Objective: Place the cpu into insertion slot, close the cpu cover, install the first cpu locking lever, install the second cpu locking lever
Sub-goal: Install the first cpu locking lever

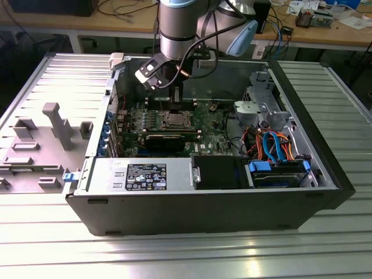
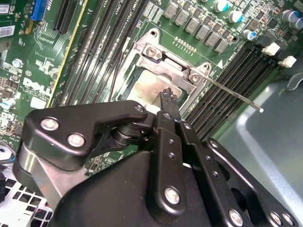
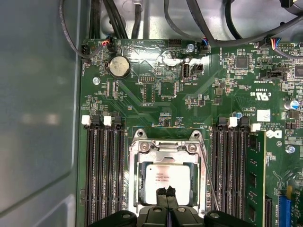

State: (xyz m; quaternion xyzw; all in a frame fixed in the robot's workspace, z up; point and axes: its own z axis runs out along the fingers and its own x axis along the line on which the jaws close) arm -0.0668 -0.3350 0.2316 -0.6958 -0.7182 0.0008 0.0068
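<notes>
The cpu (image 3: 166, 176) lies flat in the insertion slot (image 1: 174, 120) on the green board, its silvery top showing through the window of the cpu cover (image 3: 142, 153), which lies down around it. In both wrist views my gripper (image 3: 165, 191) hangs right over the chip's near edge, its black fingertips (image 2: 169, 97) shut together with nothing between them. A thin metal locking lever (image 3: 209, 175) runs along one side of the socket, and its free end (image 2: 260, 109) sticks out over the memory slots. In the exterior view the gripper (image 1: 174, 108) reaches down into the open computer case.
Long black memory slots (image 3: 102, 175) flank the socket on both sides. A grey drive cage (image 1: 261, 104), coloured cables (image 1: 273, 145) and a power supply (image 1: 139, 174) fill the case. Case walls (image 1: 302, 110) rise around. A grey moulded panel (image 1: 40, 139) lies at the exterior view's left.
</notes>
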